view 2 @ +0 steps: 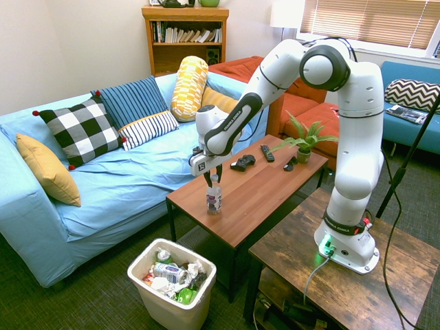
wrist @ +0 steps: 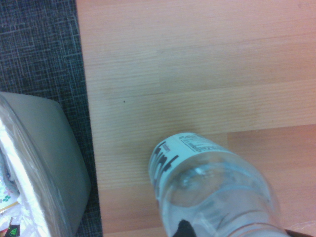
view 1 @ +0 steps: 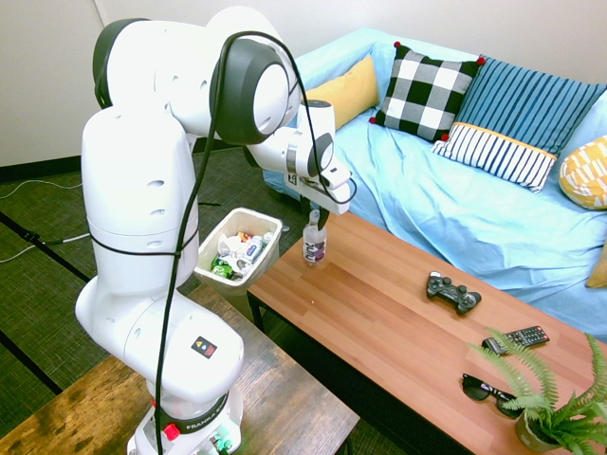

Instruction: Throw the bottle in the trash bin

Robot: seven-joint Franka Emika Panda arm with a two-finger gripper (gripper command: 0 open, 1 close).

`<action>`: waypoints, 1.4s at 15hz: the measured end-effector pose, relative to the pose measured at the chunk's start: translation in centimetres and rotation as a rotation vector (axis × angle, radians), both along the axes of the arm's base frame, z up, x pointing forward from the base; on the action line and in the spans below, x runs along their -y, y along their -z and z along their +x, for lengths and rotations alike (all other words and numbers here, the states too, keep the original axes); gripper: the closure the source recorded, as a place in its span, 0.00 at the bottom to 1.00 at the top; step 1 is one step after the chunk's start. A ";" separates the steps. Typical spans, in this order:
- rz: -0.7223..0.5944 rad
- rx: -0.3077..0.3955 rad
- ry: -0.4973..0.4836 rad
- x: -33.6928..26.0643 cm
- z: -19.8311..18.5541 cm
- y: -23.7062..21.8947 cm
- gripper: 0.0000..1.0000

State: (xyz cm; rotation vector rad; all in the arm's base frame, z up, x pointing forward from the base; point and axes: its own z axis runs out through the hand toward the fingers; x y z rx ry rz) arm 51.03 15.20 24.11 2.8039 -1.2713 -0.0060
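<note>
A light blue sofa [view 2: 124, 172] is spreading along the pale wall [view 2: 82, 48], carrying checked, striped and yellow cushions. Just in front of it a long reddish wooden surface [view 2: 254, 196] is standing on dark carpet [view 2: 96, 295]. Behind the sofa's far end a wooden bookshelf [view 2: 184, 38] is holding books. Daylight is coming through window blinds [view 2: 371, 20] beyond an orange couch [view 2: 302, 110].

Clear bottle [wrist: 212, 197] above wooden tabletop [wrist: 197, 74]; blurred, seemingly the trash bin [wrist: 49, 148] beside.
</note>
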 end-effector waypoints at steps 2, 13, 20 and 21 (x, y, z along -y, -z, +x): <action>0.006 0.008 -0.004 -0.1 0.0 -0.5 1.00; -0.067 0.213 -0.287 -24.8 -10.2 -8.0 1.00; -0.118 0.172 -0.326 -30.7 -10.1 -3.1 0.00; -0.123 0.168 -0.326 -30.8 -10.0 -2.6 0.00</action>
